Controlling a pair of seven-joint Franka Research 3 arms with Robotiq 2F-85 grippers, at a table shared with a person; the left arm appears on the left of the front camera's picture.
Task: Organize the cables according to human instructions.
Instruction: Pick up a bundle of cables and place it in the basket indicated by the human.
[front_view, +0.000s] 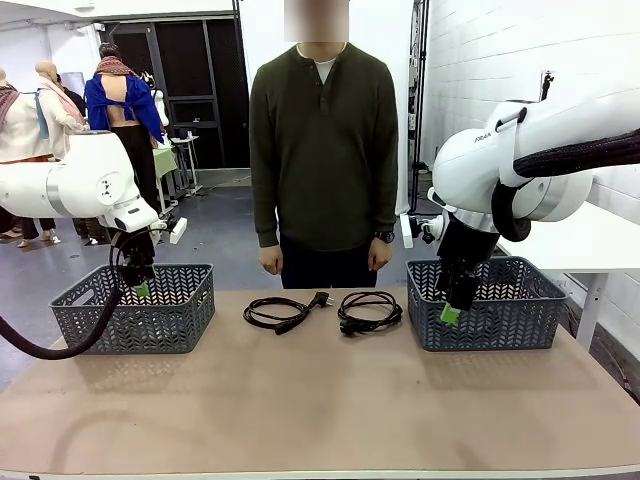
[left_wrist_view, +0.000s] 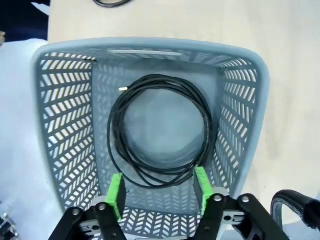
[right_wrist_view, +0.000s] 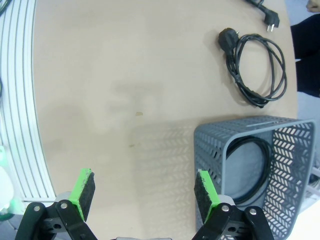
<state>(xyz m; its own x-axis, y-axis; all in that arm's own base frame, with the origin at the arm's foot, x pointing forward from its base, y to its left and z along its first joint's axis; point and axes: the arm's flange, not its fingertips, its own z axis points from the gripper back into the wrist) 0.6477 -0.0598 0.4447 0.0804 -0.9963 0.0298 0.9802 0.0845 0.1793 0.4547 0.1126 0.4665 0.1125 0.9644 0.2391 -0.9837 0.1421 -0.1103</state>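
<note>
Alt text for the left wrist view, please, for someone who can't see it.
A coiled black cable lies flat on the floor of a grey slotted basket, seen from straight above. The left pincer hangs open over the basket's near edge, its green pads apart and holding nothing. The basket stands on a tan table.

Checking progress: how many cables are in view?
4: one cable in the left basket, one in the right basket, two on the table between them. The right basket's inside is partly hidden.

Small print on right arm — illegible
</note>
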